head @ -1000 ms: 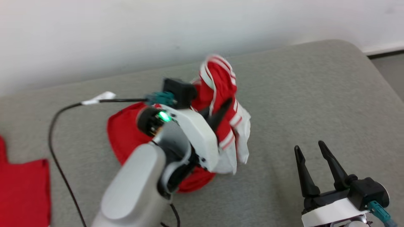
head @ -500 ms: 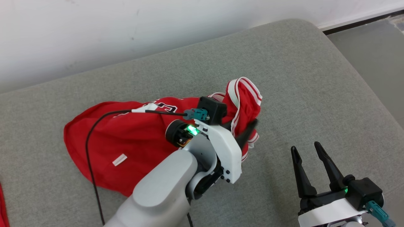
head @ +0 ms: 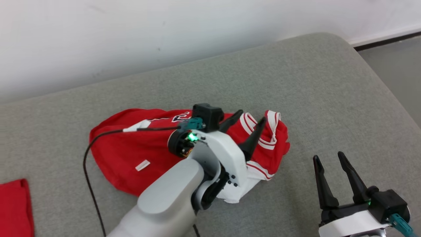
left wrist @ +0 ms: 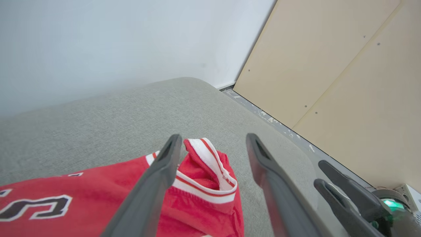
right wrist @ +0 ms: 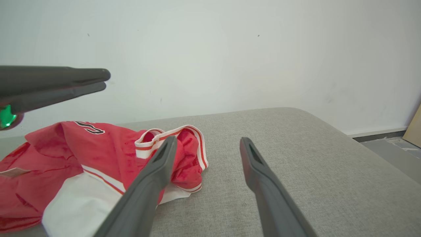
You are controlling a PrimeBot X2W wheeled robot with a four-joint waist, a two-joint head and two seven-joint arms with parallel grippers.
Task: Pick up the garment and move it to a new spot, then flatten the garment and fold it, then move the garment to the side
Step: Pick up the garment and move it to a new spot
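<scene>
The garment (head: 131, 154), a red jersey with white striped trim and black lettering, lies crumpled on the grey cushion (head: 315, 98). My left gripper (head: 252, 116) hovers just above its bunched, striped right end, open, with nothing between the fingers. In the left wrist view the left gripper (left wrist: 213, 136) frames the striped fold of the garment (left wrist: 204, 184) below. My right gripper (head: 328, 156) stands open at the lower right, apart from the cloth. From the right wrist, the right gripper (right wrist: 208, 140) faces the garment (right wrist: 65, 148), whose white sleeve lies in front.
Another red cloth (head: 14, 207) lies at the cushion's lower left edge. A black cable (head: 86, 158) from my left wrist loops over the garment. The white wall (head: 131, 39) runs behind; the cushion's rounded corner drops to the floor (head: 394, 62) at right.
My left gripper has opened and let go of the garment, which has dropped from a lifted bunch to lie on the cushion. The head camera has also shifted. The right gripper stays open.
</scene>
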